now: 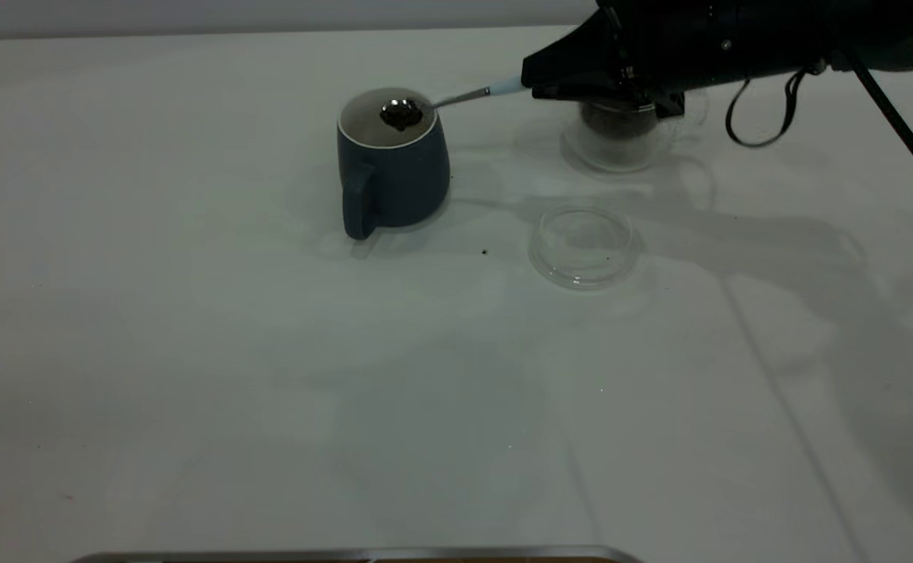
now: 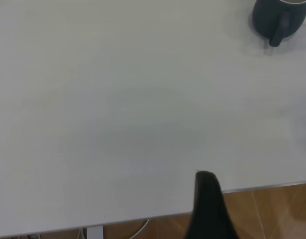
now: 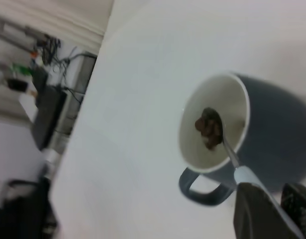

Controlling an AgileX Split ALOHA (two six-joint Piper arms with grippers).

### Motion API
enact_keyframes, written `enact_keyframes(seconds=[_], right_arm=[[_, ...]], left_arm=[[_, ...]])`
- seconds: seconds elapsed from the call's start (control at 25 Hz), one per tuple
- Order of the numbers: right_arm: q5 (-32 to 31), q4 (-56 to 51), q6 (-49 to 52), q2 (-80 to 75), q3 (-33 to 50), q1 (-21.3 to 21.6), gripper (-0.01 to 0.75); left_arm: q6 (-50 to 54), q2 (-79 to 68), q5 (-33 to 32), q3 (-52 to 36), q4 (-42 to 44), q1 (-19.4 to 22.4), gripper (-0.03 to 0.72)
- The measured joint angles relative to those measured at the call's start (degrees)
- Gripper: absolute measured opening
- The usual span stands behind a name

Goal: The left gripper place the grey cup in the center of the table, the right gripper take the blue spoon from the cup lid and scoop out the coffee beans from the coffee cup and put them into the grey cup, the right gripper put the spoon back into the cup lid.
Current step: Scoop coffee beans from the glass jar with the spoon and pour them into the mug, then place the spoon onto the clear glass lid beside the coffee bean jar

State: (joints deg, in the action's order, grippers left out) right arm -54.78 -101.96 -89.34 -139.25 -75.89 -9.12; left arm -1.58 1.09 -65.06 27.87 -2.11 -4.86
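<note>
Parked well left, out of the exterior view: the left gripper (image 2: 207, 199), only 1 dark finger showing over the edge of the large plain white table (image 1: 191, 352), so open or closed cannot be told. Already set near the table's centre: the dark slate blue-grey ceramic mug, the grey cup (image 1: 392, 168), upright, loop handle toward the camera, so step 1 looks done. Tilted over its white mouth: the bowl of the small shiny teaspoon with the pale blue handle, the blue spoon (image 1: 456, 99), loaded with a small heap of dark roasted coffee beans (image 1: 401, 115), now being tipped out. Lying bare on the table nearer the camera, between mug and glass: the small round clear glass cup lid (image 1: 581, 245), with 1 stray dark speck just left of it. Farther right, clamped on the spoon's blue handle end: the black wedge-fingered right gripper (image 1: 535, 84), hanging directly above the clear glass coffee cup (image 1: 619, 134), which hides partly beneath it. Left to do, by judgement: finishing tipping the beans into the mug, perhaps more scoops, then returning the spoon to the lid.
</note>
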Motion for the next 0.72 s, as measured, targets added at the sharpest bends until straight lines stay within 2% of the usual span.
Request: enact_keyframes(seconds=[0.2, 0.4, 0.56, 0.72], right_arm=[[-0.5, -0.2, -16.7, 0.0, -0.7, 0.0, 0.108], [-0.2, -0.1, -20.2, 0.1, -0.7, 0.0, 0.108], [-0.5, 0.7, -16.4, 3.1, -0.7, 0.4, 0.108], [-5.1, 5.0, -6.5, 8.4, 0.5, 3.0, 0.108]], left_arm=[[0.0, 0.0, 0.0, 0.0, 0.0, 0.0, 0.588], [0.0, 0.0, 0.0, 0.0, 0.0, 0.0, 0.588], [0.0, 0.0, 0.0, 0.0, 0.0, 0.0, 0.588], [0.0, 0.0, 0.0, 0.0, 0.0, 0.0, 0.588]])
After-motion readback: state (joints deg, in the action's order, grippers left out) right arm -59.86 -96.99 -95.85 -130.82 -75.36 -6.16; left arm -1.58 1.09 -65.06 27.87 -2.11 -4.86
